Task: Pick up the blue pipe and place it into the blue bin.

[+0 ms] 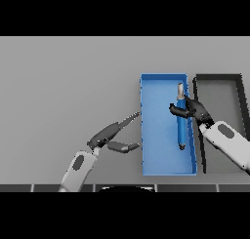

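Blue pipe (181, 126) runs lengthwise, 12 to 6 o'clock, over the right half of the blue bin (151, 135), its grey tip toward 12; whether it touches the bin floor cannot be told. Right hand (193, 109) comes in from 4 o'clock, fingers and thumb curled round the pipe's upper part, just below the grey tip. Left hand (110, 135) sits at 9 o'clock of the bin, just beside its left wall, fingers straight, thumb spread, holding nothing; a dark bin (239, 87) stands at 3 o'clock of the blue one.
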`<action>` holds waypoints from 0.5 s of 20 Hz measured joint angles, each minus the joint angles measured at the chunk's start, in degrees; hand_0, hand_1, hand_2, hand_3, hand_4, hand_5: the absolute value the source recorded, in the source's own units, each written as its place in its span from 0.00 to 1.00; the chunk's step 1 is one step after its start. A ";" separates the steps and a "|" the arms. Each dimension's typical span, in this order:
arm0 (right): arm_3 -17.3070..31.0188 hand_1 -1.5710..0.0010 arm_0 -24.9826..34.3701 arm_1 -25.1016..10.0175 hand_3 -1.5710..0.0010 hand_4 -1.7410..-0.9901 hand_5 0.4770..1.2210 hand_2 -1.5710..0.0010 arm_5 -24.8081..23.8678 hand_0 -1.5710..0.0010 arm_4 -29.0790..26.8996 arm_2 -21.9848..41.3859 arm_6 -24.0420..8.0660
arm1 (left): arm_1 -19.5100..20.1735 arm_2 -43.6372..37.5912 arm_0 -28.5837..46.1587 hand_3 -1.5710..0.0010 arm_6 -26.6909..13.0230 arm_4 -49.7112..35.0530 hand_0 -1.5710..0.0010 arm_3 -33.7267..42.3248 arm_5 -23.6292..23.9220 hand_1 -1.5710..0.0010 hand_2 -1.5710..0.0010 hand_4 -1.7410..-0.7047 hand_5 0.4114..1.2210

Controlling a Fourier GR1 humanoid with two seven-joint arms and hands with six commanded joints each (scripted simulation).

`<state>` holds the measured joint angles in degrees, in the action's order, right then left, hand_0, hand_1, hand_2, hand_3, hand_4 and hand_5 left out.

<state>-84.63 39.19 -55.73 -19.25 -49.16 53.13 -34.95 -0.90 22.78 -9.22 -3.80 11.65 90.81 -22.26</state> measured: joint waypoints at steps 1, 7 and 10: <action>-0.25 0.96 0.18 -0.17 0.99 0.77 0.40 0.96 0.04 0.95 0.00 0.99 0.00 | 0.04 -0.08 -0.08 1.00 0.13 -0.08 1.00 0.20 0.05 1.00 1.00 0.78 0.10; 0.65 0.99 2.42 -1.21 1.00 0.87 0.32 0.99 1.46 0.99 -0.39 4.45 0.61 | 0.64 -0.42 0.25 1.00 0.48 -0.35 1.00 0.41 -0.18 1.00 1.00 0.78 0.10; 0.51 0.99 2.81 -2.13 1.00 0.87 0.32 0.99 3.94 0.99 -0.02 4.62 1.35 | 0.38 0.59 1.22 1.00 0.30 0.25 1.00 1.47 0.05 1.00 1.00 0.78 0.11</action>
<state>-84.12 42.01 -57.86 -15.31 -49.18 57.75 -33.60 -0.52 23.37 -8.01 -3.50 11.90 92.28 -22.22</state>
